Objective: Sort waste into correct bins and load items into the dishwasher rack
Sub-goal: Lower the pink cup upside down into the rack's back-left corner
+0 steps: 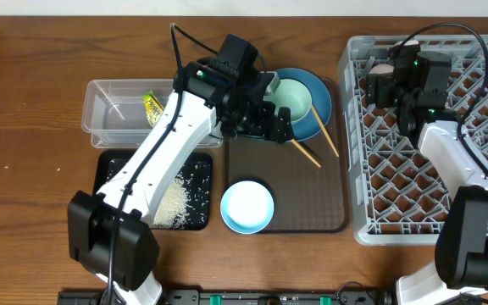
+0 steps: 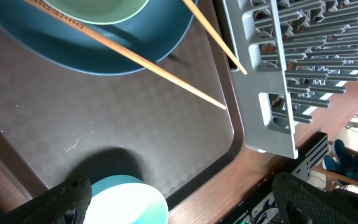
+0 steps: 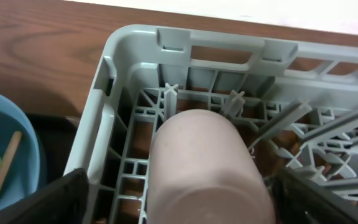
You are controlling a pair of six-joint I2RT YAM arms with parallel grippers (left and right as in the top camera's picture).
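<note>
My left gripper is open and empty, low over the brown serving tray, next to the pale mint bowl on the dark blue plate. Two wooden chopsticks lean off the plate; they also show in the left wrist view. The white and light-blue bowl sits at the tray's front, below my left jaws. My right gripper is open around the pink cup, at the far-left corner of the grey rack. The wrapper lies in the clear tub. Rice lies in the black tray.
The rack's wall and pegs stand close round the cup. The rack's near-left corner stands beside the brown tray's edge. The crumpled tissue does not show clearly. Bare wooden table lies at the left.
</note>
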